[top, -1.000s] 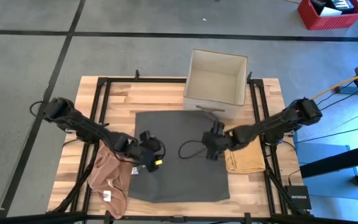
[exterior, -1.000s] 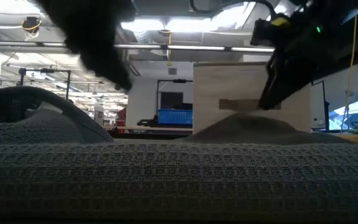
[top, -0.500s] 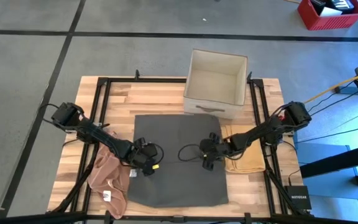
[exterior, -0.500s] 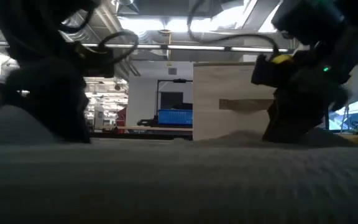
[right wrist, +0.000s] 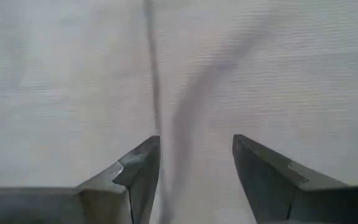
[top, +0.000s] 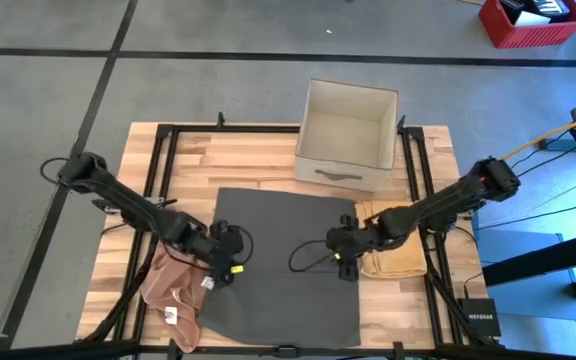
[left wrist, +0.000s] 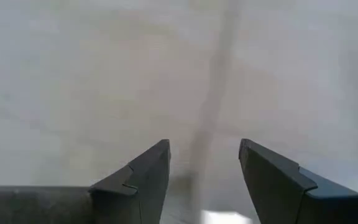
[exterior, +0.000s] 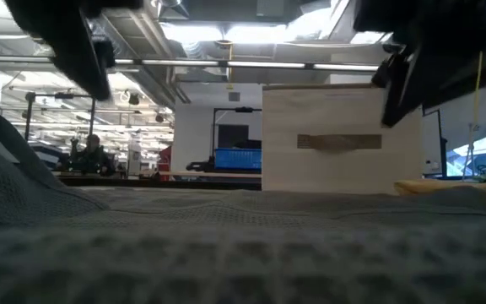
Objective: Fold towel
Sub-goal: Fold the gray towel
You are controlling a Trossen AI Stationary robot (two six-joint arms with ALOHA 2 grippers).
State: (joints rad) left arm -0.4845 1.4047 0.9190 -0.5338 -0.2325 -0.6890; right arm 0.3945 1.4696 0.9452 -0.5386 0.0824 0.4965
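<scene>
The wooden table (top: 258, 150) carries a dark metal frame along its left and right sides. A dark grey towel (top: 283, 255) lies spread flat over its middle and front, its near edge reaching almost to the table's front edge; bare wood shows behind it on the left. An open beige box (top: 348, 135) stands at the back, just behind the towel's far right corner. A folded yellow cloth (top: 398, 255) lies just beside the towel's right edge, and a crumpled pinkish-tan cloth (top: 173, 290) lies against its left edge.

The left arm reaches in low from the table's left side, its left gripper (top: 226, 250) over the towel's left border. Its fingers (left wrist: 145, 180) stand apart, with only pale woven fabric between them and nothing clasped.

The right arm stretches in from the right, passing above the yellow cloth, with the right gripper (top: 345, 245) over the towel's right border. Its fingers (right wrist: 138, 171) are likewise spread and hold nothing; the tips do not touch the fabric.

In the low view the towel fills the foreground out of focus, the box (exterior: 340, 139) rises behind it, and both arms are cut off at the top. A person (exterior: 91, 152), probably seated, shows far off in the room.
</scene>
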